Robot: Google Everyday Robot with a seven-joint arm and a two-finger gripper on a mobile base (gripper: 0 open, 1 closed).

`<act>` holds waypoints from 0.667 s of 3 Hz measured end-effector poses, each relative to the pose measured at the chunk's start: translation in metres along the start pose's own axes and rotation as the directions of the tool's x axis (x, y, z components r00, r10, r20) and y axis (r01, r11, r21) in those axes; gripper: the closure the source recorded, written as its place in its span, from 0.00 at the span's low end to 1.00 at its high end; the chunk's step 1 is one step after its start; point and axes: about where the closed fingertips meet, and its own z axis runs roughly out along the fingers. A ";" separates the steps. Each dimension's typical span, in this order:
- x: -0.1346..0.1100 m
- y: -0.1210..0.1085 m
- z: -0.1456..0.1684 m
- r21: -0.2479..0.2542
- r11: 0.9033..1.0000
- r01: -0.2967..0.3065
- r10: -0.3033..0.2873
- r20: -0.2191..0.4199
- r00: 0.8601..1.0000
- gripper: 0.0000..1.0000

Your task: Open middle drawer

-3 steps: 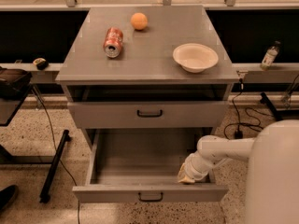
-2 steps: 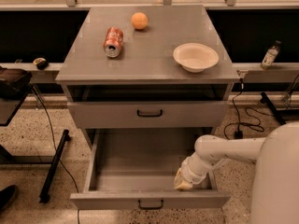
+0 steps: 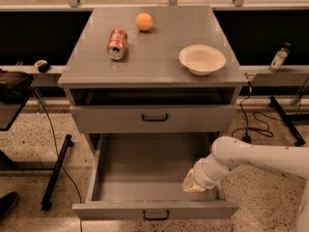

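Note:
The grey cabinet [image 3: 91, 57] has one drawer pulled far out toward me: the middle drawer [image 3: 116, 210], with a flat grey front and a small black bar handle [image 3: 156, 216]. Its inside is empty. My gripper [image 3: 193, 183], in a pale cover on the end of the white arm [image 3: 256, 158], is down inside this drawer, close to the right side wall. The drawer above [image 3: 106, 119] is shut, with its own black handle [image 3: 154, 117]. Anything below the open drawer is hidden.
On the cabinet top lie a red soda can [image 3: 117, 43] on its side, an orange [image 3: 144, 21] and a white bowl [image 3: 202, 59]. A bottle [image 3: 279, 58] stands on the right ledge. A black stand leg [image 3: 55, 173] and cables [image 3: 260, 122] lie on the floor.
The middle drawer has slid further out toward me. My gripper has risen a little and is now further back from the drawer's front.

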 end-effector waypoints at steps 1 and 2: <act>-0.016 -0.032 -0.060 0.182 0.982 0.052 -0.043 -0.051 0.998 0.98; -0.018 -0.033 -0.063 0.186 0.981 0.055 -0.046 -0.052 0.998 0.75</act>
